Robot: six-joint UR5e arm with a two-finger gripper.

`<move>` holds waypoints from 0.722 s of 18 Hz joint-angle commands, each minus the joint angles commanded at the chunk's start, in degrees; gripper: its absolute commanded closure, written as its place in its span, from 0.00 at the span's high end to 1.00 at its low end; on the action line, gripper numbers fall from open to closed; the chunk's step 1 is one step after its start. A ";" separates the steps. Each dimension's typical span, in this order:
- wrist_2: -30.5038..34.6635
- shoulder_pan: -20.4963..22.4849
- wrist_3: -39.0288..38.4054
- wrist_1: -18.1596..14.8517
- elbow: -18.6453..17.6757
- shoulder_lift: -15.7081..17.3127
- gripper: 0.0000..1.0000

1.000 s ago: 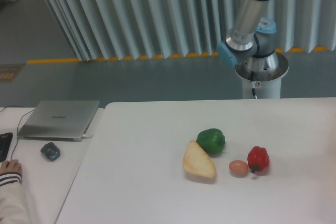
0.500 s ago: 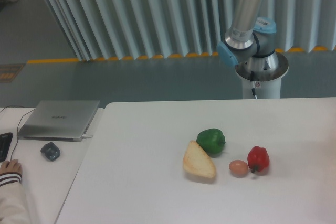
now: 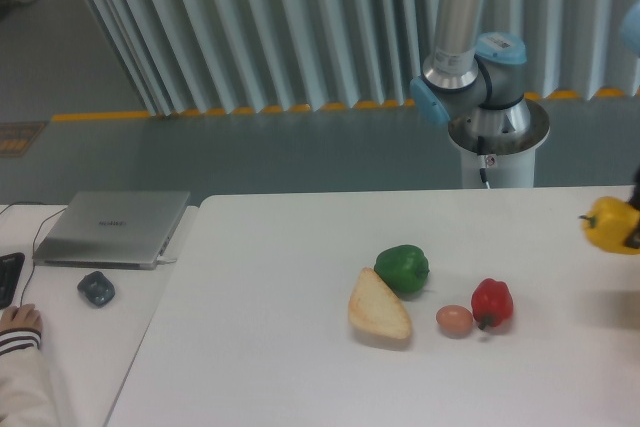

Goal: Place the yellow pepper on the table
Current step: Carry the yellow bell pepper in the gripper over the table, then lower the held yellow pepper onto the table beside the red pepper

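Note:
The yellow pepper point(image 3: 610, 225) shows at the far right edge, hanging above the white table point(image 3: 270, 347) with a faint shadow beneath it. Only a dark sliver of my gripper point(image 3: 634, 233) shows at the frame edge, right against the pepper, and it appears shut on it. The rest of the gripper is cut off by the frame. The arm's column and base point(image 3: 480, 97) stand behind the table's far edge.
On the table's middle lie a green pepper point(image 3: 402, 268), a slice of bread point(image 3: 378, 305), an egg point(image 3: 454, 320) and a red pepper point(image 3: 492, 303). The adjoining desk at left holds a grey laptop point(image 3: 112, 228), a mouse point(image 3: 96, 288) and a person's hand point(image 3: 20, 322).
The yellow pepper has come into view from the right edge, carried by the gripper. The arm's upright link has swung slightly left. The items on the table have not moved.

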 joint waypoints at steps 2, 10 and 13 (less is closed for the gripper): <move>0.26 -3.94 -8.42 2.98 -0.35 0.00 0.51; 3.32 -8.79 -26.38 17.48 -5.62 1.32 0.51; 12.28 -12.30 -29.20 22.67 -6.94 0.53 0.51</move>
